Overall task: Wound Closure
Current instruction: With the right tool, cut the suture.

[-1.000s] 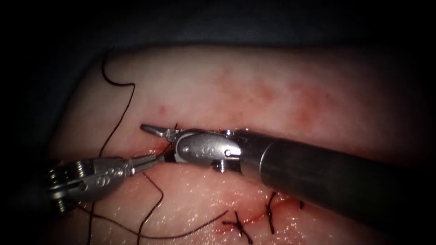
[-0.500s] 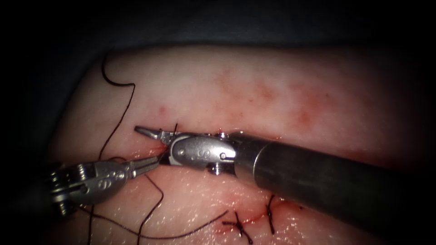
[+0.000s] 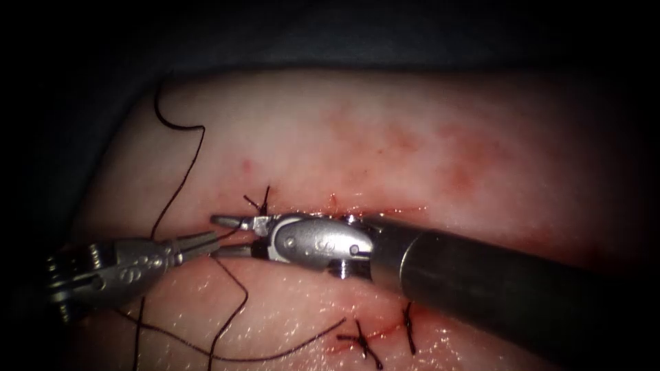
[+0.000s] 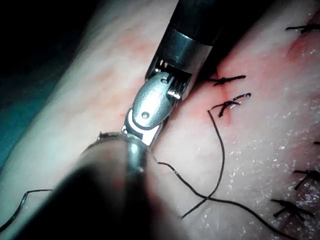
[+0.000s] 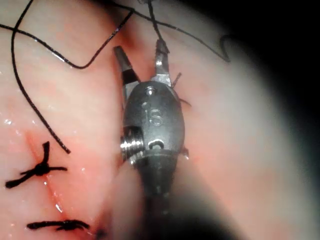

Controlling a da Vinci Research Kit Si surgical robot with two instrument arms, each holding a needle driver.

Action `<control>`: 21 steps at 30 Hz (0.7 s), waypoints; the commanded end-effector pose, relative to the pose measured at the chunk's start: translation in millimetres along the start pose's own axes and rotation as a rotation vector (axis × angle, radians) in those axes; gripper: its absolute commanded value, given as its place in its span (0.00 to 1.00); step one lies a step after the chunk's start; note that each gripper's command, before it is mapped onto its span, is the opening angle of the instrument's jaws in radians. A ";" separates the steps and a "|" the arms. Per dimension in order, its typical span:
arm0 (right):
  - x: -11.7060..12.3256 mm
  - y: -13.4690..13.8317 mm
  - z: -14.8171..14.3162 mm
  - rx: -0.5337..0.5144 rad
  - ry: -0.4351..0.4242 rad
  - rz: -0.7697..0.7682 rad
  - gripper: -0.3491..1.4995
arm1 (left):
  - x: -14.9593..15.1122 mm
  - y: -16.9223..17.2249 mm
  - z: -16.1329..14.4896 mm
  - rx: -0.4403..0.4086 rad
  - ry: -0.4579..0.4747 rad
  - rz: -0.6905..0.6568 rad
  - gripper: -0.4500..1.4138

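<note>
Tissue glistening, dark thread looping, steel right pincer spread.

Glossy metal claw, moist tissue

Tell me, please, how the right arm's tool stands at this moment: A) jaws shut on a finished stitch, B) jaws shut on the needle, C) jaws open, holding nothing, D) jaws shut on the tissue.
C: the right wrist view shows the right arm's tool with its two jaws spread apart and bare tissue between them, nothing gripped.
</note>
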 end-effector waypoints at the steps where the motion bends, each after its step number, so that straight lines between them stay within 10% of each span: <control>1: 0.0 0.6 -0.4 0.005 0.006 0.001 0.75 | 0.2 -0.8 0.3 0.016 0.006 -0.003 0.00; 11: -0.3 3.0 -7.7 -0.004 -0.003 -0.017 0.81 | -5.2 -4.9 -2.2 0.070 0.005 -0.037 0.00; 21: -0.9 3.4 -10.1 -0.018 -0.012 -0.021 0.80 | -13.4 -8.0 1.4 0.048 0.002 -0.149 0.00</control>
